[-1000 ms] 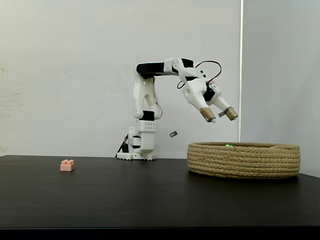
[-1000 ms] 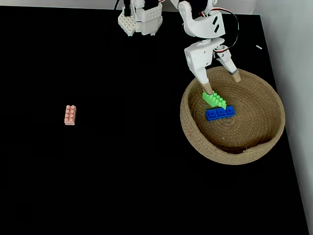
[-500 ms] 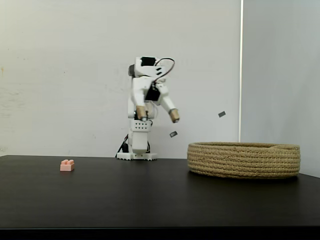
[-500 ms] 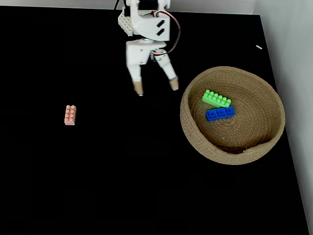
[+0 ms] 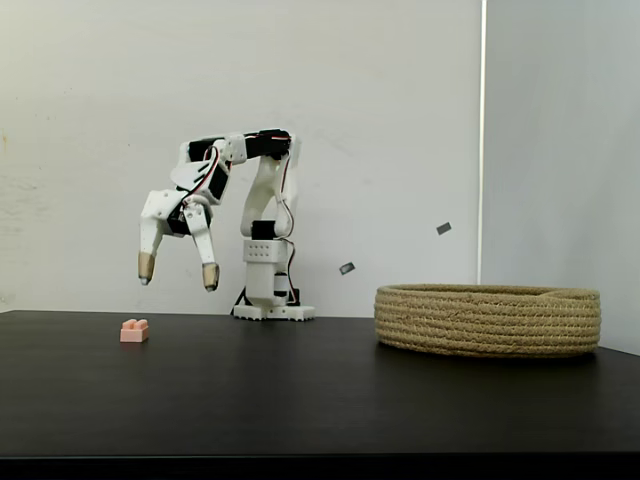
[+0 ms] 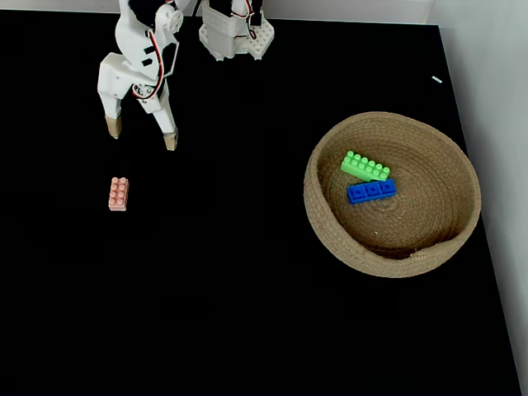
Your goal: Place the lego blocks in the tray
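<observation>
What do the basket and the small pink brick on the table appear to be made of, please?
The basket looks like coiled tan rope, probably jute or a similar natural fibre: stacked cord rings show on its wall in both fixed views, with a matte, rough surface. The pink brick looks like moulded plastic: crisp edges, rows of round studs on top, uniform pale colour and a smooth finish.

A matte black counter (image 5: 300, 400) stretches beneath a plain off-white wall (image 5: 120, 100), evenly lit. To the wall's right, a bright vertical seam (image 5: 482, 140) separates it from a greyer panel (image 5: 560, 140); two small dark tags (image 5: 443, 228) cling near the seam.
</observation>
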Robot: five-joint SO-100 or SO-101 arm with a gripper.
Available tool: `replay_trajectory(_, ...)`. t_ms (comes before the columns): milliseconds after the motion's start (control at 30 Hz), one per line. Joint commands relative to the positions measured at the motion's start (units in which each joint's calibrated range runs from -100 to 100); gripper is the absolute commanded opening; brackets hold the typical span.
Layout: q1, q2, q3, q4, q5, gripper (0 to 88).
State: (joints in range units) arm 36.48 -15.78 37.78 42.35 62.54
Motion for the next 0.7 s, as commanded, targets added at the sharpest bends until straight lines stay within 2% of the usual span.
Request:
replay_trajectory(0, 1.11, 5.54, -6.82, -3.07, 1.22, 33.9)
replay_trajectory(267, 0.95, 13.63, -12.66, -7.74, 2.88, 33.7)
replay_trajectory(667, 1.28, 20.16, -20.59, -7.74, 4.35, 33.0)
